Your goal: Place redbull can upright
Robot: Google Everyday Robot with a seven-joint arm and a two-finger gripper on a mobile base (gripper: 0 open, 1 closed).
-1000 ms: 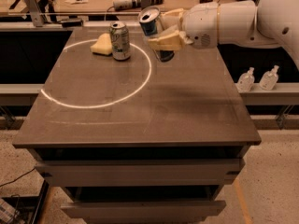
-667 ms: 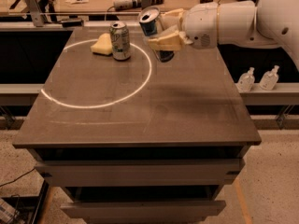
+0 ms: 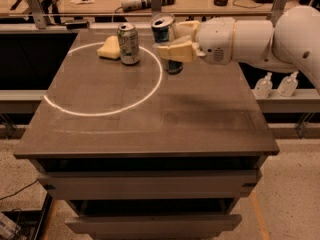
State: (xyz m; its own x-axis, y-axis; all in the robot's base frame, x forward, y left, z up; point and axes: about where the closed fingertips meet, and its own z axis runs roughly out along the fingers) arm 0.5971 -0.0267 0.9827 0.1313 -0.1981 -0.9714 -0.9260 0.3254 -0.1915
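Nearest the camera are the open-fronted drawers (image 3: pixel 150 186) under the desk (image 3: pixel 200 126), whose dark top carries a thin white ring (image 3: pixel 102 113) across its left and middle part. Farther back, just right of that ring's far right arc, the redbull can (image 3: pixel 166 43) hangs close to upright, leaning slightly, silver top end up and lower end down, clear of the desk surface. The pincer (image 3: pixel 171 40) is clamped on the can from the right, its cream fingers (image 3: pixel 176 52) pressed against the can's body, with the white arm (image 3: pixel 240 38) reaching in from the right edge. Left of it, inside the ring's far side, a wider white-and-green can (image 3: pixel 128 44) stands upright, touching a yellow sponge (image 3: pixel 109 48) on its left. Beyond the desk's right side sit two small clear bottles (image 3: pixel 263 85), and at the back runs a cluttered bench (image 3: pixel 200 0).
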